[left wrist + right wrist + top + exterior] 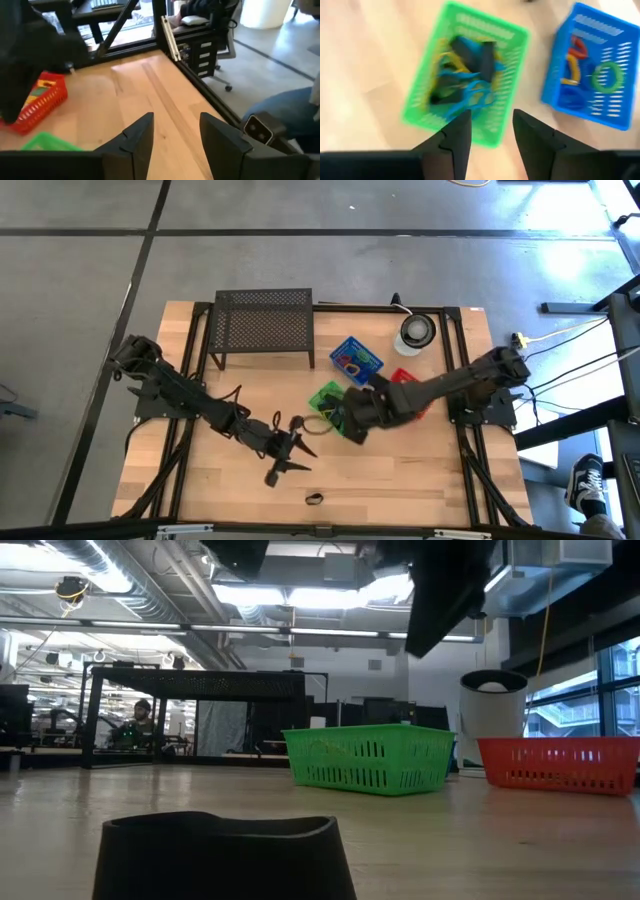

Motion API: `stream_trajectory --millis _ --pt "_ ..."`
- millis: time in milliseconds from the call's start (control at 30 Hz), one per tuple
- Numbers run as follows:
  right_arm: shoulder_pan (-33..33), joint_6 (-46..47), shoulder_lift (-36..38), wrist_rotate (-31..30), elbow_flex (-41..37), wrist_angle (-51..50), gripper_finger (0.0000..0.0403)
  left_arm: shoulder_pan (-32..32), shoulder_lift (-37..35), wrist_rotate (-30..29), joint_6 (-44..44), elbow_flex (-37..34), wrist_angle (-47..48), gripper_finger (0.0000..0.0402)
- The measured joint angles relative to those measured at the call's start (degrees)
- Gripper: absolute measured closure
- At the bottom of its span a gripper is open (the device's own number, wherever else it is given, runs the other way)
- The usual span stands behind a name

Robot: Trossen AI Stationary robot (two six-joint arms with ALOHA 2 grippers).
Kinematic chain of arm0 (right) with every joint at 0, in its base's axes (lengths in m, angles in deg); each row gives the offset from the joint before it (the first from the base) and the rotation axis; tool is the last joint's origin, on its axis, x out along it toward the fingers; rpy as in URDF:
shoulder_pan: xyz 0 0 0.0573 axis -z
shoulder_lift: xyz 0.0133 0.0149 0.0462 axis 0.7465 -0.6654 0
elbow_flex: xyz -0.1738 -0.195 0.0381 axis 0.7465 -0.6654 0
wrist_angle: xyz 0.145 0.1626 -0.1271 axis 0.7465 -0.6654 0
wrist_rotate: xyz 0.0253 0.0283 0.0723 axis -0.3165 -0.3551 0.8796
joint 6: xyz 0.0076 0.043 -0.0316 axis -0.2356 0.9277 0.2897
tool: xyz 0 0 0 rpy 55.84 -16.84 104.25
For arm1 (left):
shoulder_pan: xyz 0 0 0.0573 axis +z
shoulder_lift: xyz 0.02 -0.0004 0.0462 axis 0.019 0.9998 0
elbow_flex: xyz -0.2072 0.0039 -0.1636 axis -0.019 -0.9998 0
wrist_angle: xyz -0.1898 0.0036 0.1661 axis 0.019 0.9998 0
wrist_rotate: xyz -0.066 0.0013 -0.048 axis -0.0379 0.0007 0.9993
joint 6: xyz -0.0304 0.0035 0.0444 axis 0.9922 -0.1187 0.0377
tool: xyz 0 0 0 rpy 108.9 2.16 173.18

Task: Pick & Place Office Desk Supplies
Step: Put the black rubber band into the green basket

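A green basket (465, 75) on the table holds blue loops, small black clips and yellow pieces. My right gripper (490, 116) hangs open above its near edge with nothing between the fingers; in the high view it (347, 423) is at mid-table. Beside the green basket, a blue basket (592, 70) holds red, orange and green loops. My left gripper (175, 122) is open and holds nothing, just left of the right one (292, 446). A small black clip (314, 500) lies by the table's near edge.
A red basket (405, 378) sits partly under my right arm. The black mesh rack (263, 325) stands at the far edge, and a round white and grey object (415, 331) at the far right. Bare wood (230, 490) stretches along the near left.
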Motion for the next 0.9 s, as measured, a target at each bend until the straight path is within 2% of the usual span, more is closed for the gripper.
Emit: stream_trajectory --millis 200,333,467,700,900 --pt "-6.5 5.2 0.0 -4.3 0.2 0.0 0.0257 -1.3 5.5 0.0 5.0 0.0 -5.0 0.0224" --pt "-8.9 10.0 0.0 -4.4 0.2 0.0 0.0257 -2.5 11.0 2.9 10.2 0.0 -10.7 0.0204" --pt "-10.8 14.5 0.0 -4.6 0.2 0.1 0.0257 -4.0 15.6 5.9 15.3 0.6 -11.0 0.0191" --pt "-14.1 19.3 0.0 -8.5 0.2 0.2 0.0257 -6.4 22.6 7.3 9.7 4.3 -11.0 0.0191" --pt "-16.2 21.6 0.0 -9.0 0.2 0.2 0.0257 -6.7 26.9 7.3 7.3 7.3 -10.3 0.0190"
